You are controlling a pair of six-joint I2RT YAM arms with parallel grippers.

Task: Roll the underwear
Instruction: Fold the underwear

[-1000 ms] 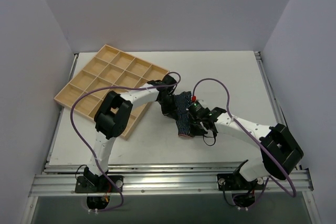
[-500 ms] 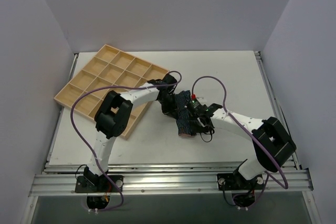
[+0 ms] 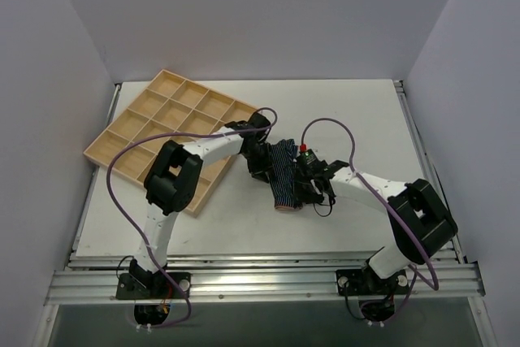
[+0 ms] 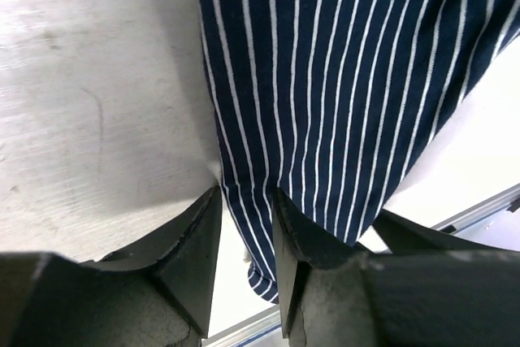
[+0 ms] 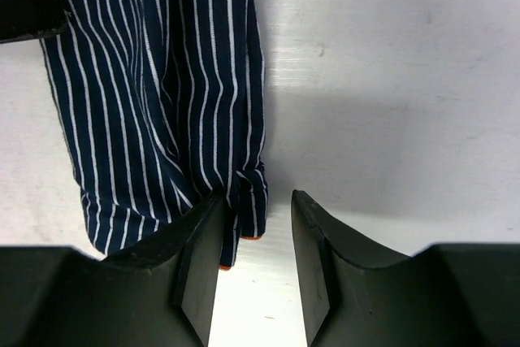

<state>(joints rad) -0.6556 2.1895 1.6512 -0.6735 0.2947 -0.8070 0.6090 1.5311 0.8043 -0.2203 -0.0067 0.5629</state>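
The left arm rises from its base, bends at the elbow and reaches right over the tray's near corner, wrist turned down. The right arm folds the same way and reaches left. The two grippers face each other across the underwear, which lies mid-table as a narrow folded strip running away from the bases.

The left gripper sits low at the strip's left long edge. Its jaws are parted a moderate way, and the striped edge runs through the gap with bare table showing beside it, so nothing is pinched. The right gripper is low at the right long edge, near the strip's near end. Its jaws are likewise parted, the left finger touching the cloth corner and the gap mostly over bare table.

A reddish-brown edge shows at the strip's near end. The table lies bare beyond the strip and to its right. The tray's right corner is just beside the left wrist.
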